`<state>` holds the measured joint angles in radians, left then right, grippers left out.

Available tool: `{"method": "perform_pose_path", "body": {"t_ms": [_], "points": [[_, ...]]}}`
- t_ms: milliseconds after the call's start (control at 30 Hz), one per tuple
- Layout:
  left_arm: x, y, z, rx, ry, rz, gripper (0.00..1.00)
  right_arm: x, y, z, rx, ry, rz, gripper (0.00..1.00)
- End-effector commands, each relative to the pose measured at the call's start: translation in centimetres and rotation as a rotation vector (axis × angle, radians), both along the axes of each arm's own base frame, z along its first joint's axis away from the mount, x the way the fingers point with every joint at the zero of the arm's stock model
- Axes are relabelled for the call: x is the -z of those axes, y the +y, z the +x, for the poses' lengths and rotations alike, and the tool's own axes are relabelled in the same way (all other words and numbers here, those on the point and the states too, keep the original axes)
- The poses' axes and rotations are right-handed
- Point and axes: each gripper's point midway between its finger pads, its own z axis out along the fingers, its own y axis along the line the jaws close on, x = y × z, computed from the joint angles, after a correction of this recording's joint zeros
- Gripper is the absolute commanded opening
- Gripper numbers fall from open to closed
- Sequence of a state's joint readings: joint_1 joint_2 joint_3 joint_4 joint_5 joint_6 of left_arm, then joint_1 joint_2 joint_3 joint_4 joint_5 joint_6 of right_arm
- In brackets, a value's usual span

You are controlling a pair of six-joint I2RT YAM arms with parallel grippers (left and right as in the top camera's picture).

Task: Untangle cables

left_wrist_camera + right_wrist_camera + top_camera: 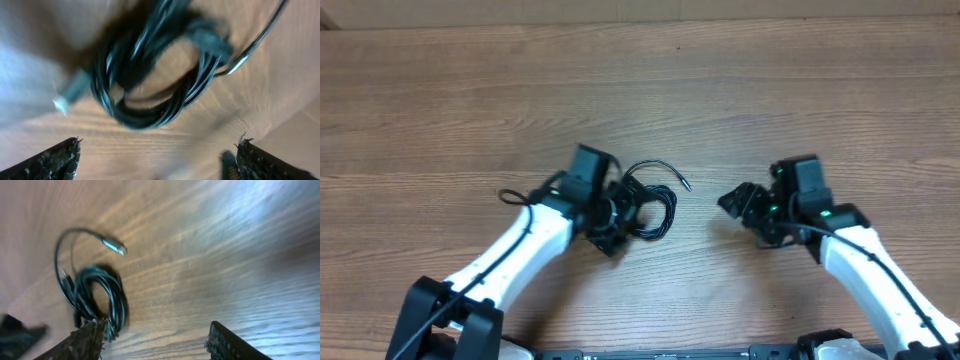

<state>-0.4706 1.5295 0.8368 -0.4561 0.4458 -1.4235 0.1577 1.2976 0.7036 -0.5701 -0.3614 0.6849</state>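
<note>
Before the wide-spread left claw (159, 144), the cables (146, 118) lie coiled together.

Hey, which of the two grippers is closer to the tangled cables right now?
The left gripper: its open jaws sit right at the coiled cables, while the right gripper is off to one side, clear of them.

OBJ: table (640, 100) | SURFACE: brown wood grain, lines running 9-to-3 o'clock in overhead view | EDGE: paler strip along 12 o'clock side | STATE: flat, matte
</note>
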Motion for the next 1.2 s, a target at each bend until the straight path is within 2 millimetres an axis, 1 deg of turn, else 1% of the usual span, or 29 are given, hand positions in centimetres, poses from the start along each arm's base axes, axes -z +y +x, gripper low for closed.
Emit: {"method": "perform_pose_path", "body": {"t_ms": [0,100,133,167,233,267,400,467,533,567,600,633,700,733,767,867,967,1033,1100,1167], "points": [[0.2,-0.7,-0.3,-0.171,0.027,0.067,1.0,-2.2,-0.9,1.3,-0.015,-0.078,-0.012,0.65],[0.5,-0.6,0.4,-0.223,-0.06,0.156,1.0,-2.0,-1.3,1.0,-0.01,-0.056,-0.014,0.66],[0.5,-0.4,0.5,-0.229,-0.08,0.178,0.96,-1.9,-1.3,0.8,-0.017,-0.053,-0.018,0.66],[0.7,-0.4,0.4,-0.248,-0.079,0.194,0.87,-1.8,-1.3,0.7,-0.027,-0.052,-0.023,0.66],[1.1,-0.4,0.0,-0.317,-0.025,0.188,0.8,-1.7,-1.3,0.5,-0.029,-0.043,-0.025,0.66],[1.5,-0.3,-0.2,-0.365,0.011,0.188,0.73,-1.7,-1.3,0.4,-0.029,-0.038,-0.025,0.66],[3.3,-0.3,-0.4,-0.475,0.101,0.192,0.65,-1.5,-1.3,0.0,-0.03,-0.021,-0.027,0.66],[4.2,-0.7,-0.3,-0.474,0.116,0.191,0.59,-1.5,-1.4,-0.1,-0.029,-0.017,-0.027,0.66],[5.1,-1.2,-0.2,-0.463,0.129,0.183,0.56,-1.5,-1.4,-0.1,-0.029,-0.017,-0.027,0.66],[5.6,-1.3,-0.1,-0.46,0.134,0.187,0.52,-1.5,-1.4,-0.1,-0.029,-0.017,-0.027,0.66],[6.0,-1.3,-0.2,-0.459,0.139,0.195,0.49,-1.5,-1.4,-0.1,-0.029,-0.017,-0.027,0.66],[6.5,-1.2,-0.3,-0.459,0.147,0.207,0.42,-1.5,-1.4,-0.1,-0.029,-0.016,-0.027,0.66],[6.9,-0.9,-0.6,-0.44,0.15,0.228,0.18,-1.4,-1.4,-0.2,-0.03,-0.009,-0.028,0.66],[7.0,-0.8,-0.6,-0.418,0.137,0.239,0.09,-1.3,-1.4,-0.3,-0.03,-0.005,-0.028,0.66],[6.9,-0.7,-0.4,-0.391,0.119,0.242,0.04,-1.3,-1.4,-0.4,-0.03,0.0,-0.029,0.66],[5.5,-0.6,1.2,-0.235,-0.019,0.238,0.04,-1.2,-1.4,-0.5,-0.03,0.005,-0.029,0.65],[2.8,-0.2,4.1,0.052,-0.303,0.272,0.04,-1.3,-1.4,-0.5,-0.052,-0.006,-0.038,0.64],[0.8,0.2,5.3,0.292,-0.49,0.313,0.04,-1.3,-1.4,-0.5,-0.055,-0.008,-0.039,0.64],[-0.8,0.2,5.0,0.577,-0.648,0.329,0.04,-1.4,-1.2,-0.5,-0.09,-0.028,-0.037,0.62],[-1.7,0.0,3.4,0.861,-0.761,0.297,0.11,-1.5,-1.0,-0.4,-0.106,-0.039,-0.031,0.62]]}}
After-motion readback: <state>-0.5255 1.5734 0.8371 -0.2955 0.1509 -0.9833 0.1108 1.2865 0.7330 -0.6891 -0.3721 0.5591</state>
